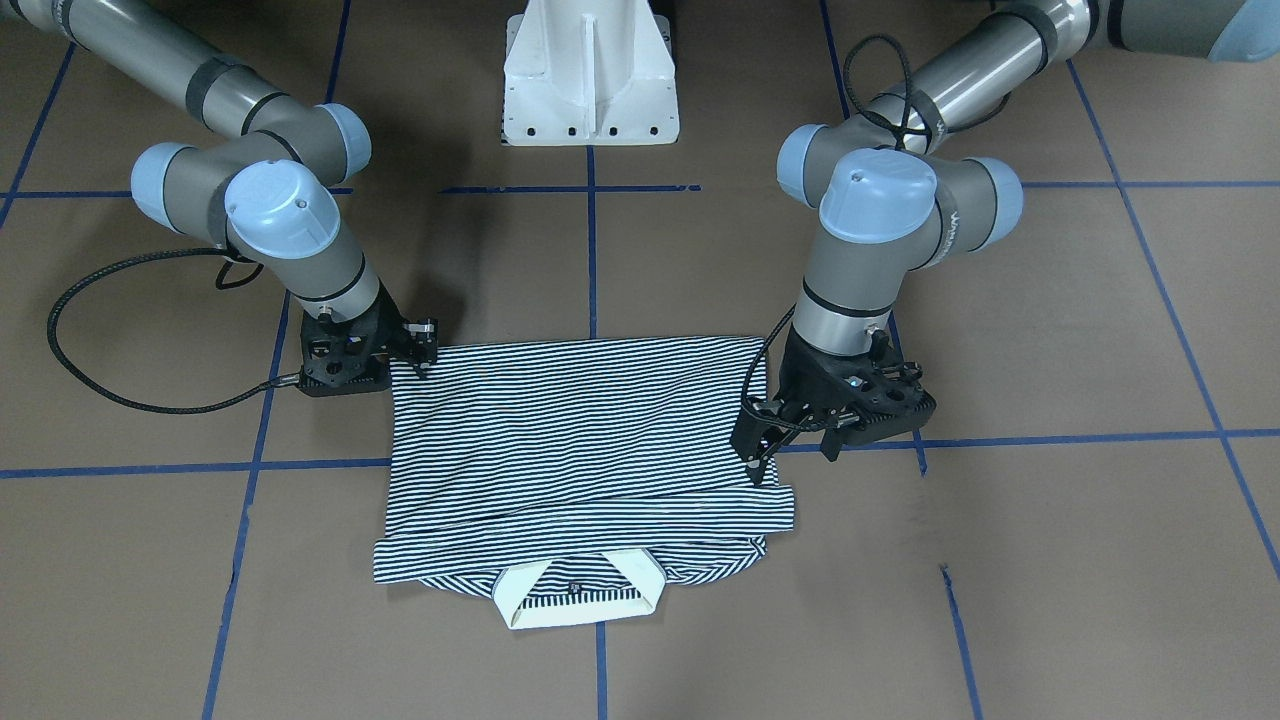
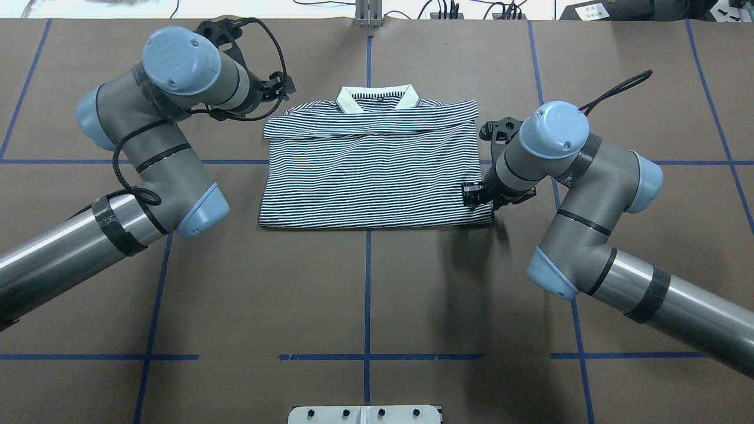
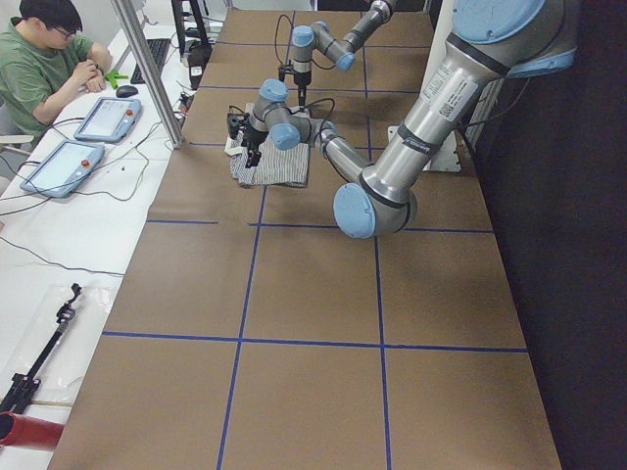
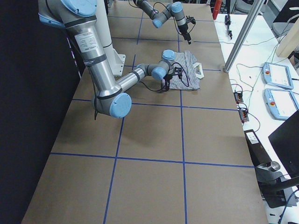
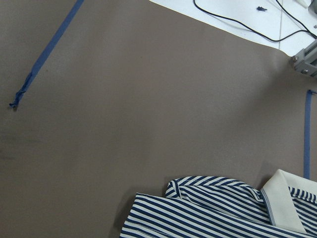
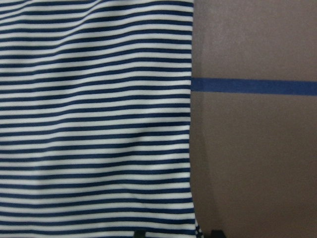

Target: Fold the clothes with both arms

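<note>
- On the brown bench, crossed by blue tape lines, the striped polo shirt lies flat, folded into a rough rectangle; its white collar is at the end away from the robot
- Down at the shirt's side edge on the robot's right, near the corner closest to the robot, the right hand sits low over the cloth; its wrist camera shows two dark fingertips spread apart with the shirt's edge between them, pinching nothing that I can see
- Beside the opposite side edge, towards the collar end, the left hand hangs above the bench, spread open and holding nothing; from its wrist camera the shirt's corner and collar lie below it, well apart
- Behind the shirt, on the robot's side, stands a white pedestal base; a person sits at a white side table along the bench's far edge
</note>
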